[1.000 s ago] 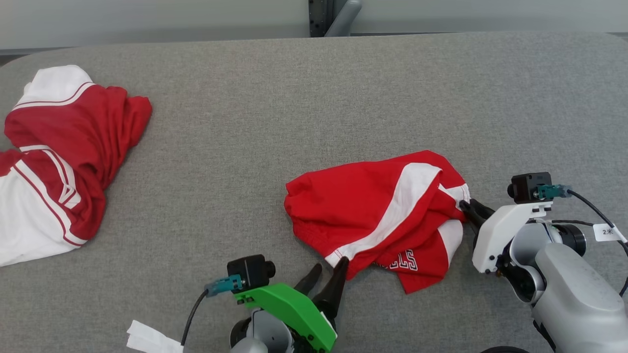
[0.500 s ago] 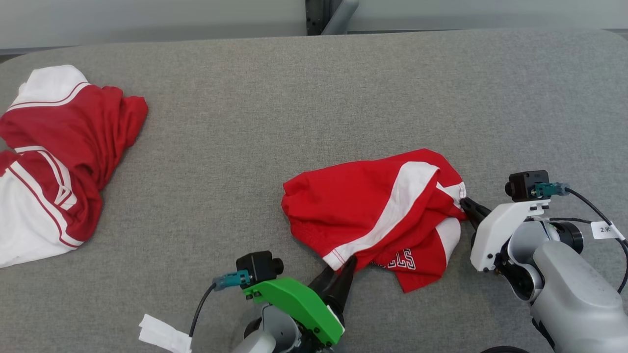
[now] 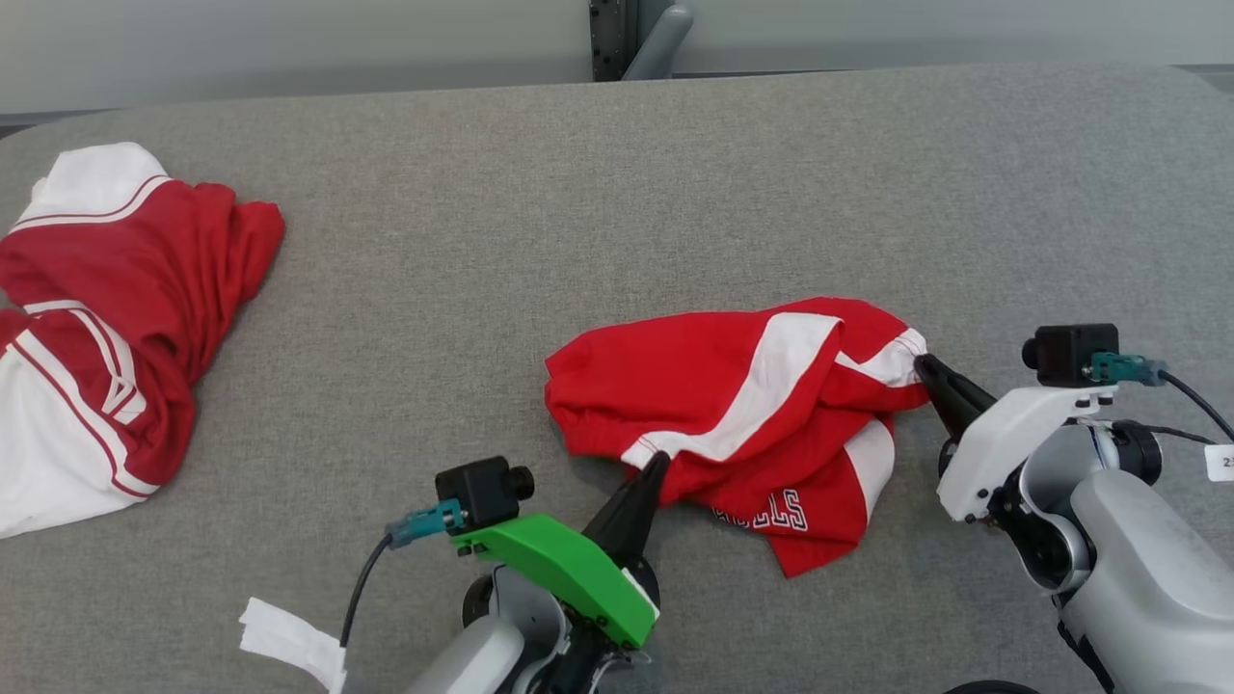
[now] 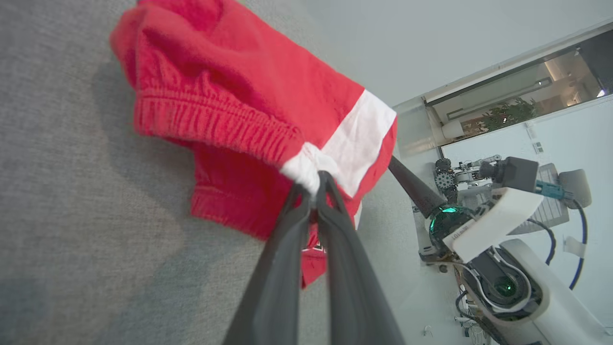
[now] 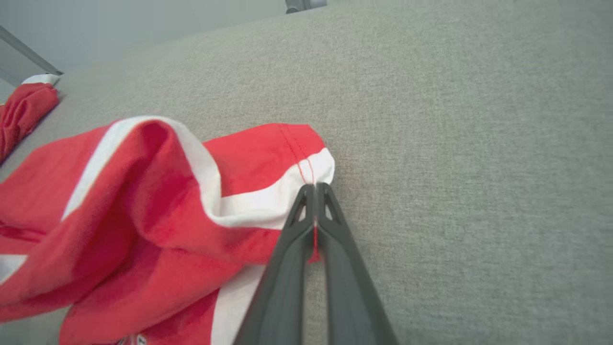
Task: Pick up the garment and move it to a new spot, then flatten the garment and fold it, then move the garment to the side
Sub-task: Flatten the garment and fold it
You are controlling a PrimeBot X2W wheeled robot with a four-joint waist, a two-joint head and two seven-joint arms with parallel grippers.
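stage: pick-up, nothing moved yet | left claw [image 3: 657, 463] clamped on shorts [image 3: 713, 386] corner | right claw [image 3: 923, 365] clamped on hem | shorts crumpled on desk [image 3: 578, 212] | to do: move, flatten, fold, set aside

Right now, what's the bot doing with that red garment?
The robot has both claws on the red garment, which lies crumpled on the grey table. The left claw is shut on a white stripe at the garment's near edge. The right claw is shut on the stitched hem at its right corner. The garment is not yet flattened or folded. A second red and white garment lies bunched at the table's far left, apart from both claws.
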